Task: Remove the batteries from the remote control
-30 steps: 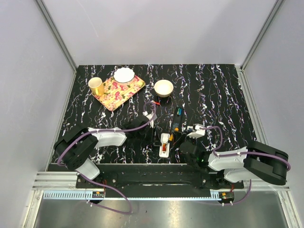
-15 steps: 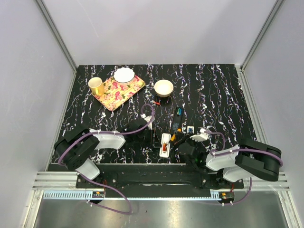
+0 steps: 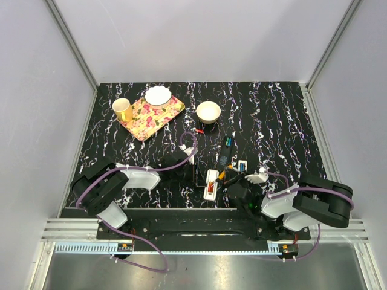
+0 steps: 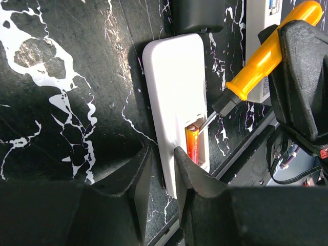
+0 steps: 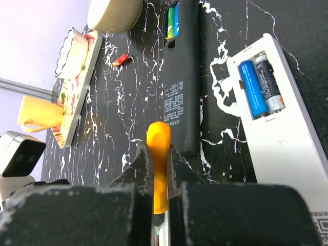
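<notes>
A white remote [image 4: 174, 97] lies face down with its compartment open and an orange-red battery [image 4: 192, 145] inside; it shows in the top view [image 3: 210, 184]. My left gripper [image 4: 160, 160] [image 3: 198, 174] is closed narrowly on the remote's near left edge. My right gripper [image 5: 159, 154] [image 3: 234, 183] is shut on an orange-handled screwdriver [image 5: 158, 164] [image 4: 266, 51], with its tip at the battery's far end. A black remote [image 5: 182, 87] holds green and blue batteries [image 5: 171, 23]. Another white remote [image 5: 279, 138] holds a blue battery [image 5: 252, 87] and a dark one. A red battery [image 5: 121, 60] lies loose.
A cream bowl [image 3: 208, 112] stands behind the remotes. A flowered tray [image 3: 163, 115] at the back left carries a yellow cup [image 3: 123, 109] and a white dish [image 3: 158, 95]. The table's front rail runs just in front of both grippers.
My right gripper moved slightly nearer and right, keeping the screwdriver tip at the white remote's compartment. My left gripper stayed nearly still at that remote's edge.
</notes>
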You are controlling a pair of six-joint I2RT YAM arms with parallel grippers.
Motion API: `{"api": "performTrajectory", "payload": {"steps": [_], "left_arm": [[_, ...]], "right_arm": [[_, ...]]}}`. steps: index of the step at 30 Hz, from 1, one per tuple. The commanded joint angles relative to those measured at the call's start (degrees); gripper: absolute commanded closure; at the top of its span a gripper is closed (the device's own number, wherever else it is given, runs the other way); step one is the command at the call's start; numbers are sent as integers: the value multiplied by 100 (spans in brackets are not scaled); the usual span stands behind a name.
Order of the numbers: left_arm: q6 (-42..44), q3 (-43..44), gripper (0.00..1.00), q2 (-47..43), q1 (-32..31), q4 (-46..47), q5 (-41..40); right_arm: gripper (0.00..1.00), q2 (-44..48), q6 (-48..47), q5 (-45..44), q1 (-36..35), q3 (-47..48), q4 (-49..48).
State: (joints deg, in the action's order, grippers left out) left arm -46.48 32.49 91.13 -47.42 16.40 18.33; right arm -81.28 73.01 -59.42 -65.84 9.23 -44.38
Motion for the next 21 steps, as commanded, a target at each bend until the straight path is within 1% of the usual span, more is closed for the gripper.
{"api": "performTrajectory", "payload": {"steps": [1, 7, 8, 11, 17, 19, 21], "left_arm": [[-81, -41, 72, 282, -268, 74, 154], [-81, -32, 73, 230, -277, -67, 57], [-72, -32, 73, 221, -268, -76, 40], [-54, 12, 73, 177, -268, -207, -22], [60, 169, 73, 80, -259, -479, -163], [121, 249, 73, 89, -259, -576, -206], [148, 302, 73, 106, -250, -629, -216]], "right_arm": [[100, -73, 284, -281, -42, -123, -62], [100, 190, 249, -26, -43, -63, 139], [100, 295, 275, 35, -34, -1, 480], [100, 498, 214, 53, -34, 184, 929], [100, 683, -59, 18, -43, 333, 1299], [100, 605, -199, 97, -34, 377, 1222], [100, 491, -401, 211, -43, 325, 722]]}}
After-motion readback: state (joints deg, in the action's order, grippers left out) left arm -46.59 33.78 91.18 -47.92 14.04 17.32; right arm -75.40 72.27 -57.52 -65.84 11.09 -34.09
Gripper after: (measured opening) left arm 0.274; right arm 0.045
